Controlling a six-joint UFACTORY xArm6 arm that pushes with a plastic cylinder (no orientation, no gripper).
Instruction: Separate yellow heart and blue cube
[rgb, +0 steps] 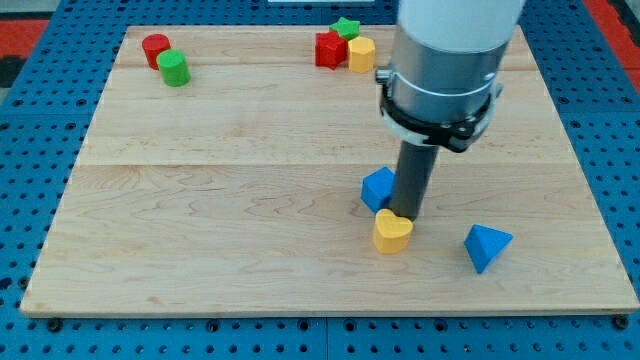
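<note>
The yellow heart (392, 231) lies on the wooden board at the lower centre-right. The blue cube (378, 187) sits just above and left of it, nearly touching it. My tip (405, 215) stands at the heart's upper right edge, just right of the blue cube, in the corner between the two blocks. The rod hides part of the cube's right side.
A blue triangular block (487, 246) lies to the right of the heart. At the view's top centre-right, a red block (329, 49), a green star (347, 28) and a yellow block (361, 54) cluster together. At the top left stand a red cylinder (155, 48) and a green cylinder (174, 68).
</note>
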